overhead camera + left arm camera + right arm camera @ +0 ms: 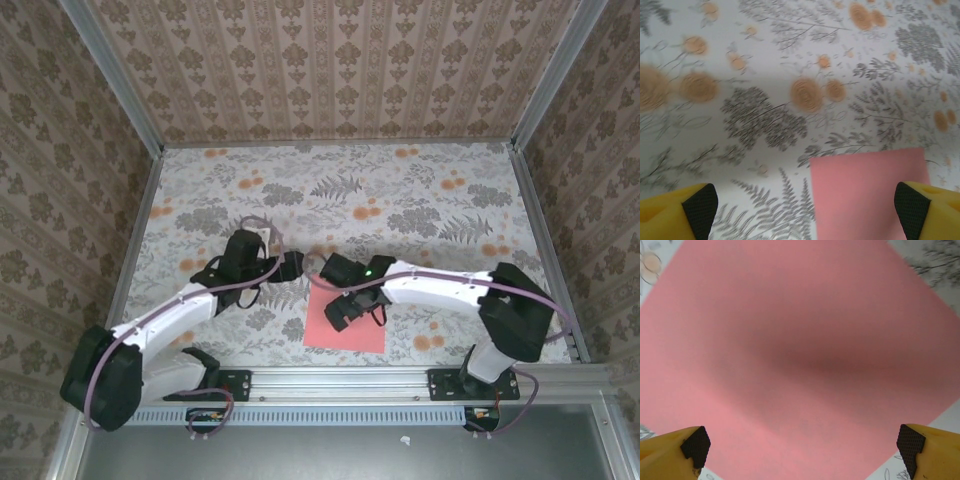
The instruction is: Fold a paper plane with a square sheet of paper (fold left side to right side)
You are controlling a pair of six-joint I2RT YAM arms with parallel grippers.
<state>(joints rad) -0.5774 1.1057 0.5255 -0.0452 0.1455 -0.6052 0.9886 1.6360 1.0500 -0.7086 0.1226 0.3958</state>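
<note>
Top external view – sheet: The square sheet of paper is seen lying flat on the flower-printed counter, near its front edge, between the two arm bases. No crease can be made out.
Top external view – right arm: The right end effector is held over the sheet's far left part, pointing down.
Top external view – left arm: The left end effector is placed just beyond the sheet's far left corner, over bare counter.
Left wrist view – end effector: The left end effector is shown spread wide, with nothing between its yellow fingers.
Left wrist view – sheet: A corner of the square sheet of paper is seen low and right of centre, flat on the counter; contact with it cannot be made out.
Right wrist view – end effector: The right end effector is also spread wide and pinches nothing.
Right wrist view – sheet: The square sheet of paper is viewed from close above, with a soft shadow across its middle.
Step in hand: The approach for the first fold is judged to be under way; the sheet is not yet gripped or lifted.
Next move: The left edge would have to be pinched and carried over onto the right edge, while the sheet is pinned against sliding.
</note>
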